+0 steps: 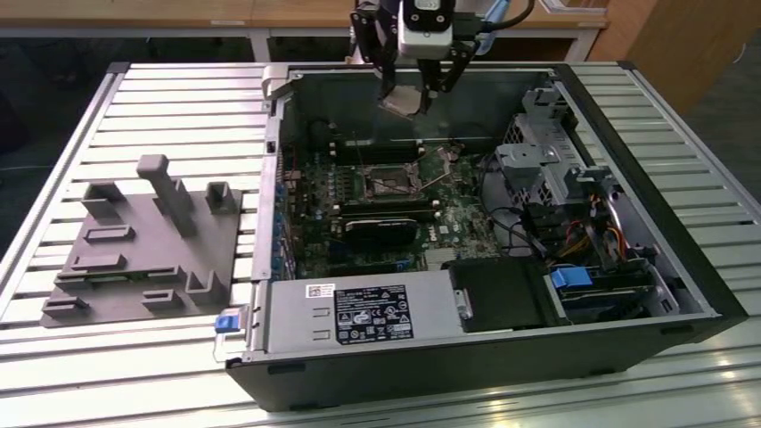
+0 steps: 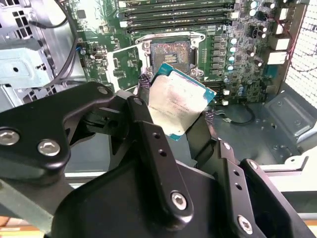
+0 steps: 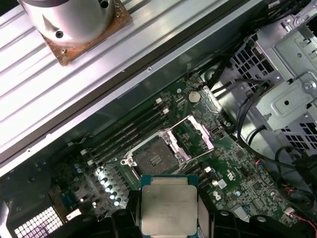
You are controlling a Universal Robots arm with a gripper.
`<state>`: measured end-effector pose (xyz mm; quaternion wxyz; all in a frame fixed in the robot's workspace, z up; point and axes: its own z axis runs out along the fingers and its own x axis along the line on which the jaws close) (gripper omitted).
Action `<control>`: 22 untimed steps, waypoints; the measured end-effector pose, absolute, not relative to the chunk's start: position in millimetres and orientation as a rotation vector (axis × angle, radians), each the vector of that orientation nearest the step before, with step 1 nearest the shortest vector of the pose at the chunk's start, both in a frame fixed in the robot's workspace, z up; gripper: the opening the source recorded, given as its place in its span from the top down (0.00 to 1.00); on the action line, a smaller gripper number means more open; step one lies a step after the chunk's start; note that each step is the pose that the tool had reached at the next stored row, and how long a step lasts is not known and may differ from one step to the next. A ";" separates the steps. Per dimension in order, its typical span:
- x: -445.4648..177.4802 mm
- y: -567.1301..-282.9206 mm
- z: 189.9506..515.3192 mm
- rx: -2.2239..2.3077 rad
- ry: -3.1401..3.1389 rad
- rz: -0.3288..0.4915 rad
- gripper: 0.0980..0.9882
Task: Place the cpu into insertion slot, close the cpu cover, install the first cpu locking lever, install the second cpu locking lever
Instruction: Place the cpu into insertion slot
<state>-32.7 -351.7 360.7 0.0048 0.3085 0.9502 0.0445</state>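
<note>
The gripper (image 1: 412, 92) clamps the cpu (image 2: 181, 99) between its fingers. The cpu hangs above the uncovered insertion slot (image 2: 170, 52), well apart.

The gripper (image 1: 412, 96) is all black: flat jointed links (image 2: 54, 124) with rounded ends, pinned by silver socket screws (image 2: 48, 147). Small holes dot its finger bars (image 2: 166, 168). Above the gripper sits a silver-white wrist block (image 1: 426, 22), and a black cable (image 1: 509, 18) loops out beside that.
</note>
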 end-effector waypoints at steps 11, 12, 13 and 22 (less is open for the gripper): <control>-32.7 -351.7 357.8 0.998 2.964 0.138 0.50; -32.7 -351.7 357.6 1.002 2.963 0.138 0.50; -32.7 -351.7 357.5 1.007 2.961 0.138 0.50; -32.7 -351.7 355.7 1.179 2.891 0.136 0.50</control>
